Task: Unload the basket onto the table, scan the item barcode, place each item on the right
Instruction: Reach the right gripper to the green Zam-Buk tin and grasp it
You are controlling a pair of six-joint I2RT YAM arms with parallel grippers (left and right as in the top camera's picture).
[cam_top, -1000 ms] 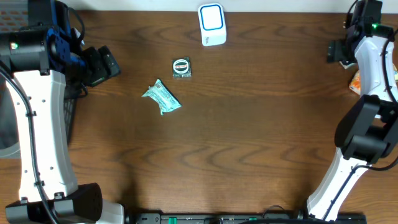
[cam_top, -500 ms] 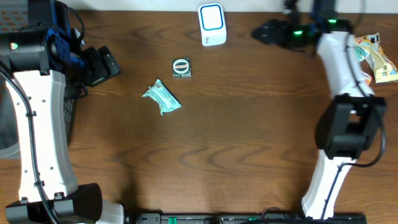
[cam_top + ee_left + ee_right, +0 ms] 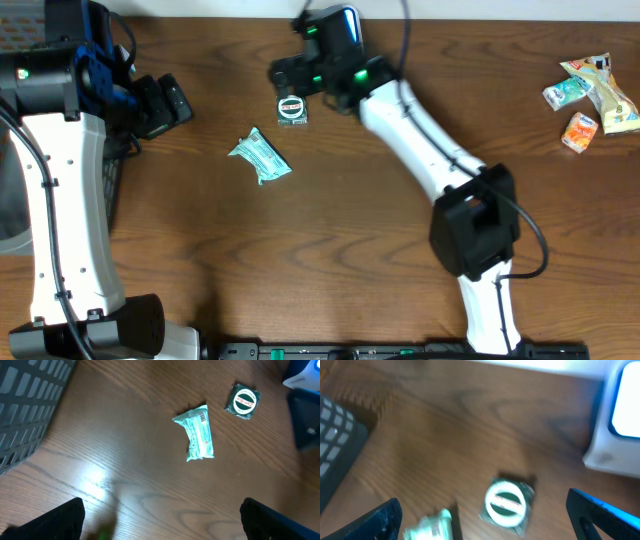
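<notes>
Round packet lies flat near the table's far edge, just in front of the scanner, label up, so the barcode is probably underneath, though that's my guess. Right gripper hovers right by it, jaws spread wide and empty, lined up for a pick, I'd say. Teal packet sits a little nearer and to the left, untouched. Left gripper waits at the left edge, released too, leaving room. Spare snacks are heaped in the far right corner
</notes>
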